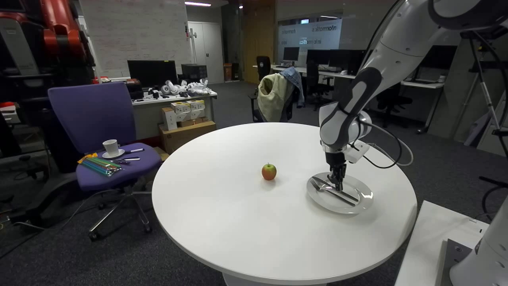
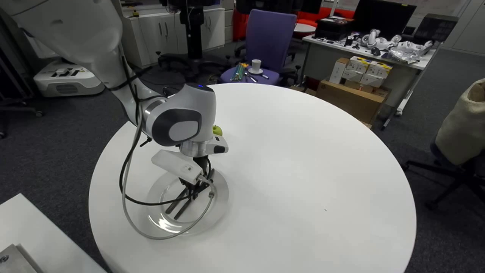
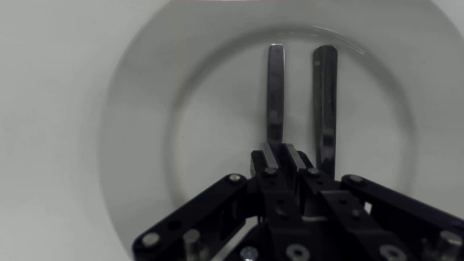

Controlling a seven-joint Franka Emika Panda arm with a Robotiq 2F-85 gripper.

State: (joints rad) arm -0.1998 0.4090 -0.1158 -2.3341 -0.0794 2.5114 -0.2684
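Observation:
In the wrist view my gripper (image 3: 279, 152) is shut on the handle of a dark metal knife (image 3: 276, 83), one pad on each side of it. Beside it, outside the jaws to the right, runs the wider handle of a fork (image 3: 325, 87). Both lie side by side in a pale, shiny plate (image 3: 134, 108). An exterior view shows the fork's tines (image 1: 316, 186) on the plate's rim, to the left of my gripper (image 1: 338, 186). Whether the knife is lifted at all, I cannot tell. The arm and cables partly cover the plate (image 2: 223, 189) from another angle.
A red-green apple (image 1: 269, 172) stands apart from the plate on the round white table (image 1: 222, 222). A purple chair (image 1: 95, 115) beyond the edge carries a white cup (image 1: 111, 147), a saucer and pens. A low white stand (image 2: 41, 242) is near the robot base.

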